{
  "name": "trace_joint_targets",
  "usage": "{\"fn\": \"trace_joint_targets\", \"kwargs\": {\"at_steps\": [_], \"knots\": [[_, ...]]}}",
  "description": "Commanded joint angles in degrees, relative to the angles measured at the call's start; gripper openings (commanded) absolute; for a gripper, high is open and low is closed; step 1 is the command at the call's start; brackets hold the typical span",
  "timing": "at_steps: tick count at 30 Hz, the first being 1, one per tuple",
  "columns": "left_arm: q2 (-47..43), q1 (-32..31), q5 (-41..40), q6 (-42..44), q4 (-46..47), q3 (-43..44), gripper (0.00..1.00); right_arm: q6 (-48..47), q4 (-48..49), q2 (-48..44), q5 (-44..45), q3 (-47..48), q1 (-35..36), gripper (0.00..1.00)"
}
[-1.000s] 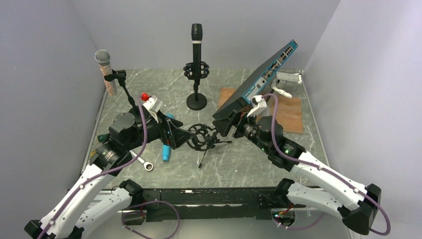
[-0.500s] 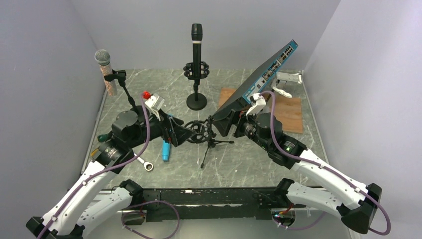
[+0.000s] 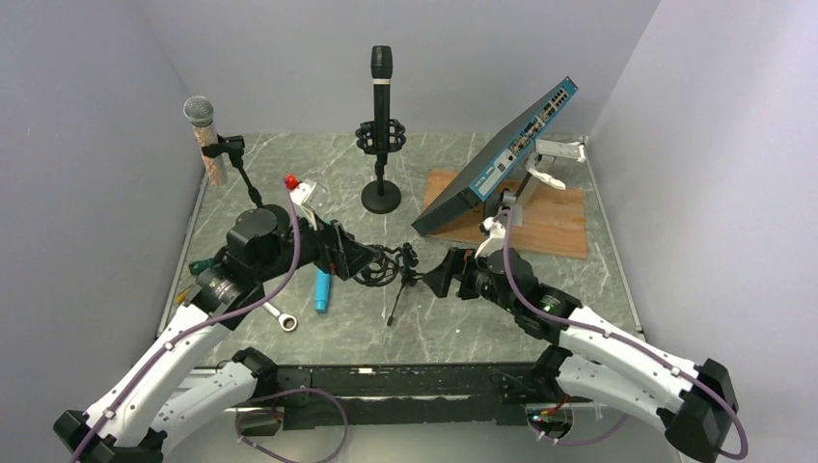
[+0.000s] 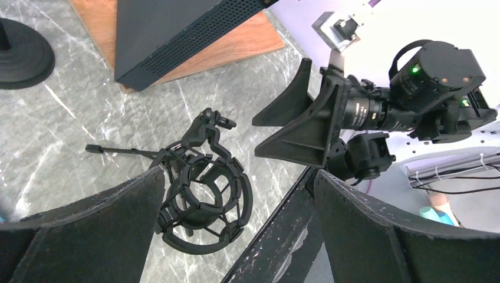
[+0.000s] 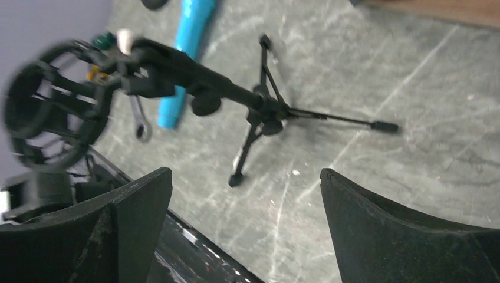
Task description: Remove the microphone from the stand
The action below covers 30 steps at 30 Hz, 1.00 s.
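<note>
Change over the last second: the right gripper (image 3: 436, 277) is now found lower, just right of the small black tripod stand with an empty shock-mount ring (image 3: 383, 266). A second ago it was held higher, up against the tilted dark network switch (image 3: 497, 159) behind-right of the stand. The left gripper (image 3: 365, 260) has barely moved, and its fingertips are still just beside the ring. The stand is kept at nearly the same spot. Whether it is upright or leaning cannot be told.

Both grippers are spread wide and nothing is pinched. In the left wrist view the ring is seen below and between the spread fingers; contact cannot be told.

No microphone is carried in the ring. A blue cylindrical microphone (image 3: 321, 289) is laid flat on the grey marbled table (image 3: 463, 318), just left of the stand and apart from it. A small metal wrench (image 3: 283, 318) is seen further left.

Judgement: if the blue one is the task's microphone, removal is already done, and the right arm's lowering is read as reaching for the stand.

Two more microphones are seated behind the stand:
- A black stick microphone (image 3: 382, 82) is held in a round-base holder directly behind.
- A silver mesh-headed microphone (image 3: 201, 121) is clipped well behind-left.

If either is meant, the pull is not yet started, and neither gripper is near them.
</note>
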Motion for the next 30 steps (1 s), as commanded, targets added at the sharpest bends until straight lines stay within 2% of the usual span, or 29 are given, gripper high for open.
{"fn": "trace_joint_targets", "kwargs": {"at_steps": [1,6,11,13,18,23,26,30], "knots": [[-1.0,0.0,-2.4,0.7,-1.3,1.0,0.99,0.9,5.0,1.7,-2.6,-0.1,-0.1,0.97],[-2.0,0.1,-3.4,1.0,-2.6,1.0,0.99,-5.1,4.5,4.2,0.0,-0.7,0.0,0.96],[-3.0,0.1,-4.9,2.1,-4.8,2.2,0.99,-10.1,13.4,6.6,-1.2,-3.1,1.7,0.93],[-3.6,0.1,-5.6,2.1,-5.5,2.3,0.99,-12.0,16.4,8.8,2.3,-3.2,5.5,0.93],[-5.8,0.0,-7.2,2.0,-5.5,0.9,0.99,-15.5,18.2,16.4,19.7,0.0,14.4,0.93],[-7.4,0.0,-8.9,1.1,-4.1,-1.0,0.99,-16.3,26.3,18.8,22.5,-2.8,15.8,0.91],[-8.4,0.0,-9.4,0.9,-4.2,-1.3,0.99,-18.5,29.9,19.7,21.8,-3.4,15.7,0.86],[-10.0,0.1,-11.0,1.2,-4.8,-1.7,0.99,-22.5,37.8,23.0,23.2,-4.6,15.7,0.85]]}}
